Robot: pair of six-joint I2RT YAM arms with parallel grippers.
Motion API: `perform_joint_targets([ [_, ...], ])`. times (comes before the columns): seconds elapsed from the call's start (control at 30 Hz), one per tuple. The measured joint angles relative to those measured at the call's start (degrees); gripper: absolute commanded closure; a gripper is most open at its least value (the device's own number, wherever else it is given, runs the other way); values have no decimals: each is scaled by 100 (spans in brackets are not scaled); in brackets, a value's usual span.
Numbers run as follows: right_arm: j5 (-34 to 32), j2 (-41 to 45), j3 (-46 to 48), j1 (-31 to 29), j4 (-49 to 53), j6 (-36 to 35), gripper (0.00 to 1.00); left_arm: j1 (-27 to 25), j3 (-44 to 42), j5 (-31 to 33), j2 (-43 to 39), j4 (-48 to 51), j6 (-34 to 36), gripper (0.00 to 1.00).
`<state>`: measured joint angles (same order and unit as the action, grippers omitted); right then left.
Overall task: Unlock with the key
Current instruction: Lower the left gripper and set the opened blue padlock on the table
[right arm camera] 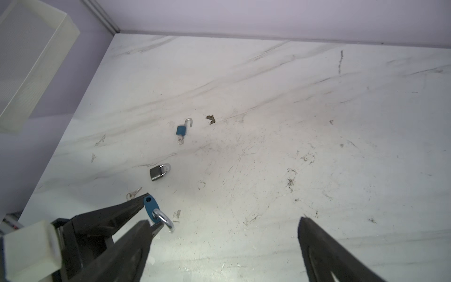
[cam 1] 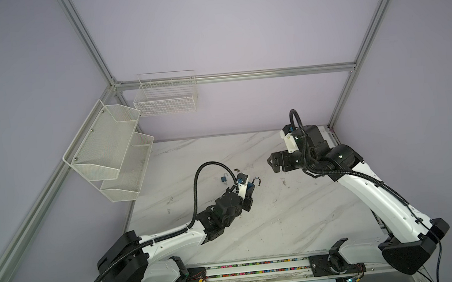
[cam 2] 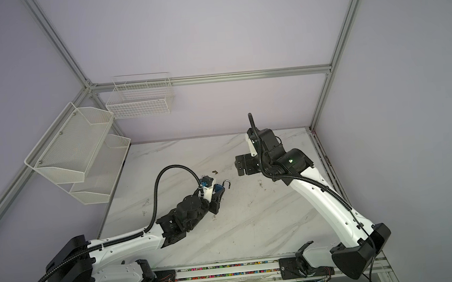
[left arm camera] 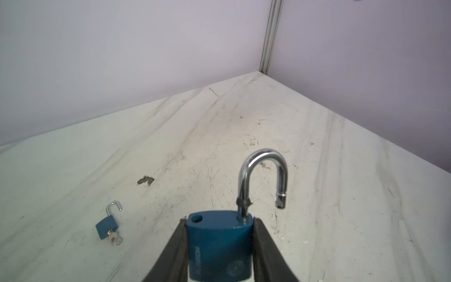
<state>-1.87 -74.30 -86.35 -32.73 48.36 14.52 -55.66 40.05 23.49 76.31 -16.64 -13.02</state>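
The marble surface (cam 1: 281, 212) carries the smaller locks; the largest one I hold clear of it. My left claw (left arm camera: 219, 221) is clenched on the two narrow edges of the large blue padlock (left arm camera: 219, 249). This keeps the body from turning while a key is worked. Its shackle (left arm camera: 263, 158) stands sprung, with the free end out of the body, so I judge this lock open. Its keyhole end is hidden inside my grip, and I cannot tell whether a key sits there. My right claw (right arm camera: 224, 219) is released and empty, well apart from the padlock.

On the surface lie a grey padlock (right arm camera: 157, 173), shackle seated, and a small blue padlock (right arm camera: 181, 130), shackle open. A loose key (right arm camera: 133, 194) lies near the grey one. Another key (right arm camera: 180, 141) sits in the base of the blue one.
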Motion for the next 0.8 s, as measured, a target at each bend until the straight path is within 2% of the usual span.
perform_joint_targets([
  [0.13,-306,249,496,164,-448,254,3,2,782,380,750,671,-551,100],
  [0.33,-223,398,1379,516,-1196,612,3,164,2188,597,1945,1864,-1558,100],
  [0.57,210,544,2083,855,-1788,927,3,581,3663,369,3250,3246,-2706,100],
  [0.8,560,796,2284,957,-2096,1095,3,907,4378,-4,4085,3998,-3314,100],
])
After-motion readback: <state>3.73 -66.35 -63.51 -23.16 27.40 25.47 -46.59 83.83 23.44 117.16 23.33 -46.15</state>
